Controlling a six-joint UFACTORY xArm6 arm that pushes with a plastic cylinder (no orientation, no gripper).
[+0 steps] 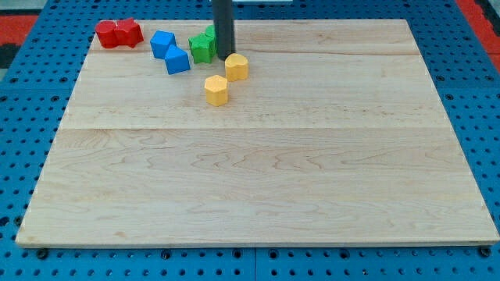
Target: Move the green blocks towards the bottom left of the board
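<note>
Task barely started: green blocks (205, 46) sit near the view's top of the worktop (258, 179), well apart from the bottom left corner. No jaws on this rig, just a rod; my tip (224, 56) rests just right of the green blocks, seemingly touching, beside a yellow block (237, 67). Whole push remains.

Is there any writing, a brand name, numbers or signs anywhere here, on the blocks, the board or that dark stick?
None: no word, number, label or sign can be read anywhere in this view.
The wooden board shows only grain.
The red blocks, blue blocks, green blocks and yellow blocks have plain faces.
The dark rod is unmarked; my tip sits just right of the green blocks.
The blue perforated table carries only holes.
</note>
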